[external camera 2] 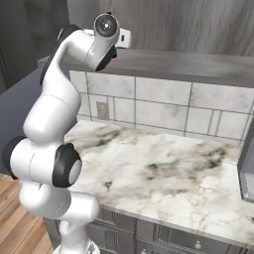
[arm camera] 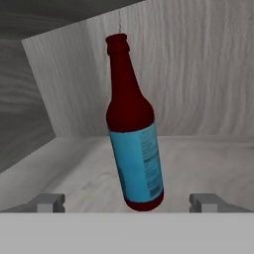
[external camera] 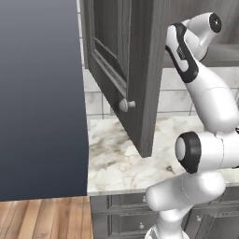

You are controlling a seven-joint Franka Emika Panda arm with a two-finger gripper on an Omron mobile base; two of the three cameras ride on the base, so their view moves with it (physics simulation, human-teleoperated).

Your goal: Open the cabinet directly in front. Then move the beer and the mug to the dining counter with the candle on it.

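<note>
In the hand view the beer point(arm camera: 133, 134), a dark red bottle with a blue label, stands on the pale shelf inside the cabinet point(arm camera: 198, 79). It appears tilted in this rolled view. My gripper point(arm camera: 129, 202) is open, its two fingertips point(arm camera: 48, 202) spread on either side of the bottle's base, just short of it. In the left base view the cabinet door point(external camera: 122, 70) with its round silver knob hangs swung open over the worktop, and the arm reaches up behind it. The mug, the dining counter and the candle are out of view.
A marble worktop point(external camera 2: 163, 173) backed by wall tiles point(external camera 2: 149, 106) lies under the cabinet. A tall dark panel point(external camera: 42, 102) rises at the left in the left base view. Grey drawers point(external camera: 123, 219) sit beneath the worktop. A dark appliance edge point(external camera 2: 246, 168) shows at the right.
</note>
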